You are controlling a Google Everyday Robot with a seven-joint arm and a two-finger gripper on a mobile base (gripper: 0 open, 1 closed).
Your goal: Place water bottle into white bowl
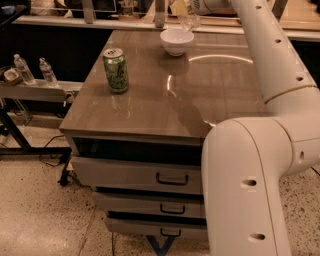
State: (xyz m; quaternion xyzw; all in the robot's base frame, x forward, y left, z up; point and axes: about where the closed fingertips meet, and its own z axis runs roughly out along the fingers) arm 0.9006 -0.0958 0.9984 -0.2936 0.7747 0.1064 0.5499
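The white bowl (176, 41) stands near the far edge of the brown table (165, 105). My gripper (191, 9) is at the top of the view, just behind and to the right of the bowl, partly cut off by the frame edge. It is shut on the water bottle (190, 21), a clear bottle that hangs tilted from it just above the bowl's far right rim. The bottle's cap and label do not show clearly.
A green can (116, 70) stands upright at the table's left side. Two small clear bottles (23, 69) stand on a low shelf to the left. Drawers (135, 175) below the table look shut. My white arm (260, 150) fills the right foreground.
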